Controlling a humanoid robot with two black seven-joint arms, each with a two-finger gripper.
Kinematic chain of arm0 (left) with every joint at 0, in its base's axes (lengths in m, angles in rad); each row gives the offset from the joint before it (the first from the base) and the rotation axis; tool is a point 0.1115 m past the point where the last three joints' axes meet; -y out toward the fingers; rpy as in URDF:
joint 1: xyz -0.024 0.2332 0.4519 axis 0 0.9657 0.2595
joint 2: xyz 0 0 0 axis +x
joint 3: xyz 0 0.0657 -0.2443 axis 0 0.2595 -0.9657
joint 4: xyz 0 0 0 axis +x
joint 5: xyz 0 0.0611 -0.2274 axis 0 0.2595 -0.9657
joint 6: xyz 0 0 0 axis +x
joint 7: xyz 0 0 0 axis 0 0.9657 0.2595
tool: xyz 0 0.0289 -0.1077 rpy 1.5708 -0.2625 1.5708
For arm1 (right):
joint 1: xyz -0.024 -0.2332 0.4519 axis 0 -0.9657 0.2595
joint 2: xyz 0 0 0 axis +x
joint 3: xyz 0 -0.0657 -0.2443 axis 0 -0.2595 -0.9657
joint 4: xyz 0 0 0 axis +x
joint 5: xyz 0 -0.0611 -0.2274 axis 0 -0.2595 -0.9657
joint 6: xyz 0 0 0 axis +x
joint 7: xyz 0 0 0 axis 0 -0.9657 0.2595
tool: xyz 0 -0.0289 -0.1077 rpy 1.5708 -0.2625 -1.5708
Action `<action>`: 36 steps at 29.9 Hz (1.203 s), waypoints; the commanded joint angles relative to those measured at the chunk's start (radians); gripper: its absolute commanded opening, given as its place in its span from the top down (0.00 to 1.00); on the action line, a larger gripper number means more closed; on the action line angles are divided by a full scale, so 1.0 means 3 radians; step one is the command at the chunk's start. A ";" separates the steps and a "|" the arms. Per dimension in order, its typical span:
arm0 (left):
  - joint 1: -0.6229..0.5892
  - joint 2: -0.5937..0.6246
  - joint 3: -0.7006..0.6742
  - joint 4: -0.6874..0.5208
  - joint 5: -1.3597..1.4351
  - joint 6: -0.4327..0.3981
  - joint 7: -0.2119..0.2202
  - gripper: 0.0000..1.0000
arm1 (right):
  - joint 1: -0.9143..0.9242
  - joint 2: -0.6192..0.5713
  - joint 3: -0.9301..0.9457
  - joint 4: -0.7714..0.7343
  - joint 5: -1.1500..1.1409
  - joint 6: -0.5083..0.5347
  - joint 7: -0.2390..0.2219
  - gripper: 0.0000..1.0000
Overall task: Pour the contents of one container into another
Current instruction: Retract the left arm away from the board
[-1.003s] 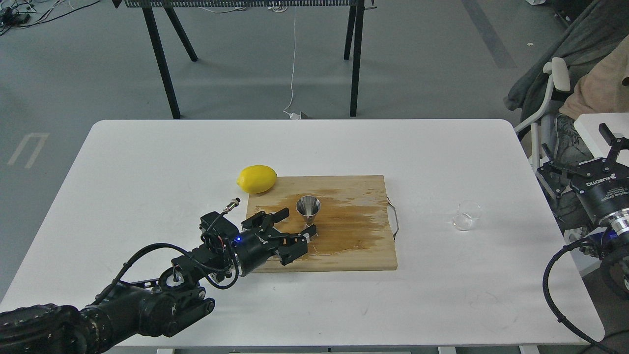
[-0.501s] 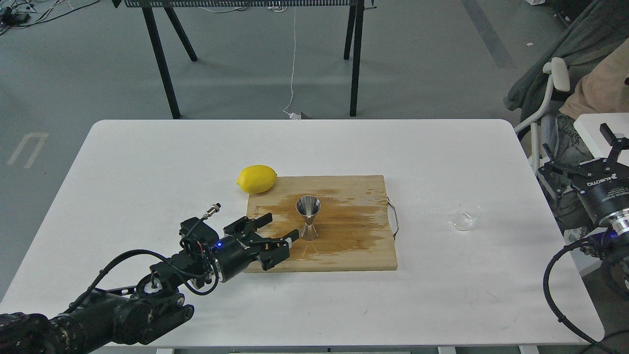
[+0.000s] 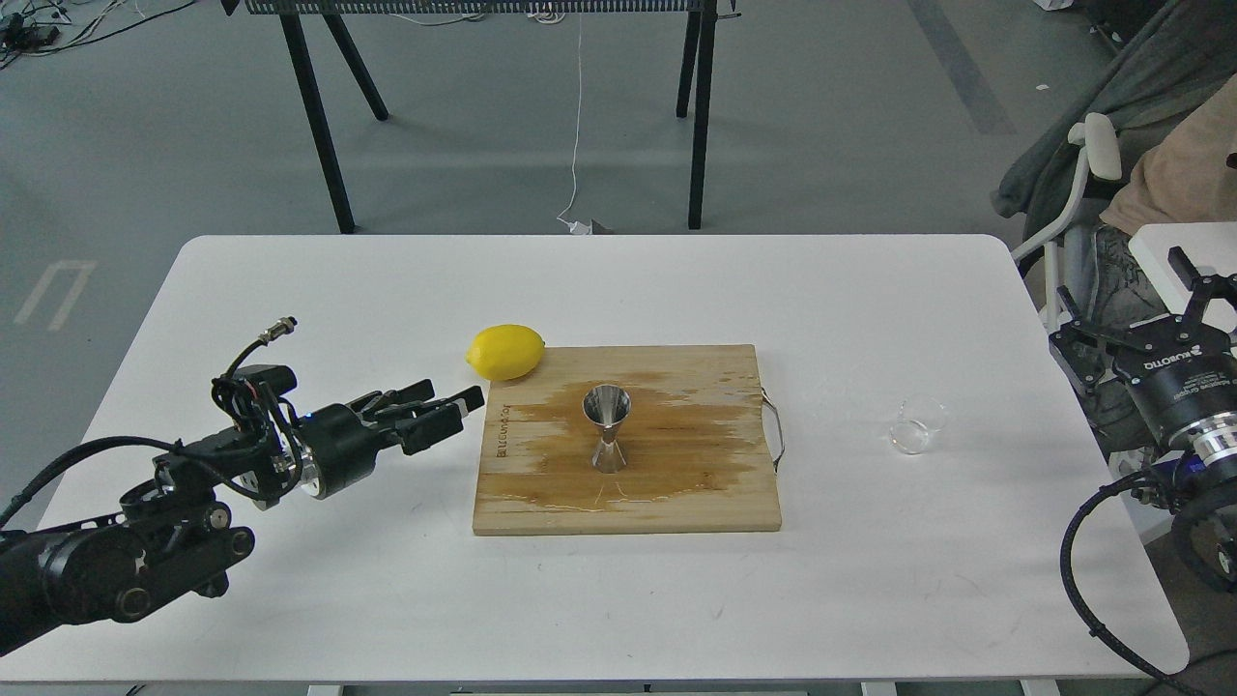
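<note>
1. My left gripper [image 3: 446, 414] hangs over the white table [image 3: 290, 290] with its two black fingers [image 3: 433, 428] apart and nothing between them, tips pointing toward 3 o'clock, just short of the left edge of the wooden cutting board [image 3: 676, 493].
2. My right gripper [image 3: 1184, 290] sits off the table's right edge, at 3 o'clock; its dark fingers are wide apart.
3. The small shiny steel hourglass-shaped jigger [image 3: 607, 427] stands upright near the middle of the board, on a darker wet-looking stain, well apart from both of my grippers.
4. The small clear glass cup [image 3: 916, 425] rests on the bare table at 3 o'clock from the board, beyond its metal handle [image 3: 776, 427], nearer my right gripper but not touching it.
5. A yellow lemon [image 3: 504, 351] lies on the table at the board's 10 o'clock corner, touching or just beside it.
</note>
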 commanded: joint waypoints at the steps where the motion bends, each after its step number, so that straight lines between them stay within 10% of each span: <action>1: 0.0015 0.0030 -0.0538 -0.0015 -0.0339 -0.0926 0.0000 0.05 | 0.0002 0.0006 -0.0019 0.0009 0.0000 0.0000 0.0000 0.01; 4: 0.0031 0.0035 -0.0932 0.0067 -0.0768 -0.1592 0.0000 0.05 | 0.0012 0.0026 -0.0029 0.0030 0.0000 0.0000 -0.0005 0.01; 26: -0.0051 0.0005 -0.1357 0.1560 -0.3669 -0.1592 0.0000 0.02 | -0.0028 0.0359 -0.0167 0.0750 0.0362 0.0000 -0.0036 0.01; 36: -0.0041 -0.0062 -0.1352 0.1565 -0.3669 -0.1592 0.0000 0.02 | -0.0443 0.0389 0.0231 0.1380 0.0869 -0.1535 0.0015 0.02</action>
